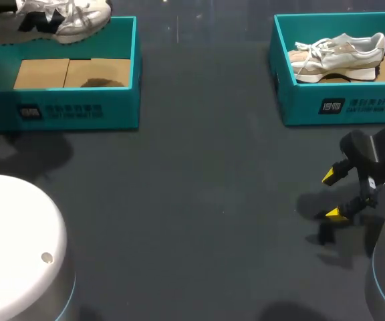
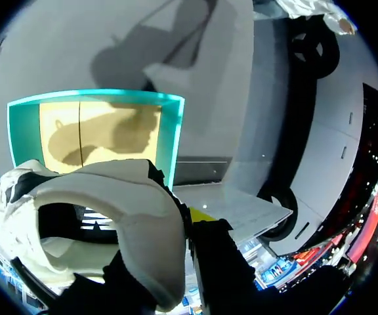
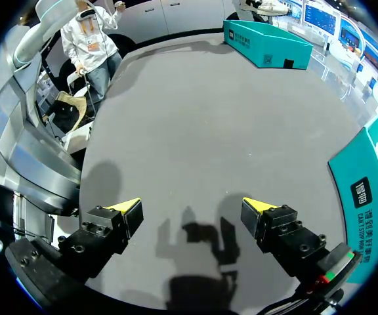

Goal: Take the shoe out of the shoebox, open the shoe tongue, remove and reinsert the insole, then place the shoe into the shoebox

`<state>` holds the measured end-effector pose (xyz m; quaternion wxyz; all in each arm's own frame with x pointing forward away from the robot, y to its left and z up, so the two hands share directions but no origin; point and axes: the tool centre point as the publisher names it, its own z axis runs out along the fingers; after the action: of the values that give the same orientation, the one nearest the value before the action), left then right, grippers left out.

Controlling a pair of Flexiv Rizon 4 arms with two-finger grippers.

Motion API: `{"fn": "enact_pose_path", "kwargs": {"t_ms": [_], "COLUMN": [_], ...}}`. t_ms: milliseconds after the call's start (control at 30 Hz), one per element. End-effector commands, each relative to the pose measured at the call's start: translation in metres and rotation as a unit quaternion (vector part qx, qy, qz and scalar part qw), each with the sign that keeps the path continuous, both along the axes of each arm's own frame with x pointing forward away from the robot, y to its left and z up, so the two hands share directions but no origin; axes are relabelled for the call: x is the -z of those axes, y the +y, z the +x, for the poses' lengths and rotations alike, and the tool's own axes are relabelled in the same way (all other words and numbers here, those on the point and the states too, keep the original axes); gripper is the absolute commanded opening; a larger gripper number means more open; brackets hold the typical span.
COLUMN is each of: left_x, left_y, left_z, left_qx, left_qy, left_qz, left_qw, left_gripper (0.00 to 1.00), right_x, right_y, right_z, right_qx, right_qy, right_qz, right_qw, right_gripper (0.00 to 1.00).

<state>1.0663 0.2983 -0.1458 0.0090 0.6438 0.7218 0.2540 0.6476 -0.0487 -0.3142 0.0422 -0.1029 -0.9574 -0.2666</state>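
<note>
A white and black shoe [image 1: 59,17] hangs above the empty left teal shoebox [image 1: 65,110]. In the left wrist view my left gripper [image 2: 179,236] is shut on that shoe [image 2: 110,197] at its heel collar, with one yellow tip showing beside it. Below it lies the box [image 2: 176,131] with its cardboard floor and the shoe's shadow. In the head view the left gripper itself is out of sight. My right gripper [image 1: 333,194] stands open and empty low over the table in front of the right box [image 1: 343,107]. Its fingers [image 3: 126,209] are wide apart in the right wrist view.
A second shoe [image 1: 339,57], white and beige, sits upright in the right teal box [image 3: 366,190]. The white arm bases [image 1: 19,247] fill the near corners of the dark table [image 1: 199,200].
</note>
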Motion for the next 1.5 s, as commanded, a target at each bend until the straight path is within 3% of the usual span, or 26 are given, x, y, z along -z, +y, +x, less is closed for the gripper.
{"fn": "enact_pose_path", "kwargs": {"t_ms": [33,300,633,1033,1300,1500], "left_x": [0.003,0.036,0.066,0.066,0.107,0.123], "left_y": [-0.001,0.002,0.011,0.011,0.0,-0.001], "left_z": [0.001,0.015,0.008,0.008,0.018,0.021], "left_qx": [0.003,0.04,0.067,0.067,0.059,0.059], "left_qy": [0.001,0.063,0.109,0.109,0.154,0.169], "left_qz": [0.007,0.008,0.012,0.012,0.029,0.027], "left_qw": [1.0,0.997,0.992,0.992,0.986,0.984], "left_gripper": [0.0,0.0,0.0,0.0,0.0,0.0], "right_x": [0.0,0.0,0.0,0.0,0.0,0.0], "right_y": [0.0,0.0,0.0,0.0,0.0,0.0], "right_z": [-0.002,-0.002,-0.002,-0.002,-0.002,-0.002], "right_qx": [0.0,0.0,0.0,0.0,0.0,0.0], "right_qy": [-0.001,-0.001,-0.001,-0.001,-0.001,-0.001], "right_qz": [-0.001,-0.001,-0.001,-0.001,-0.001,-0.001], "right_qw": [1.0,1.0,1.0,1.0,1.0,1.0], "right_gripper": [1.0,1.0,1.0,1.0,1.0,1.0]}}
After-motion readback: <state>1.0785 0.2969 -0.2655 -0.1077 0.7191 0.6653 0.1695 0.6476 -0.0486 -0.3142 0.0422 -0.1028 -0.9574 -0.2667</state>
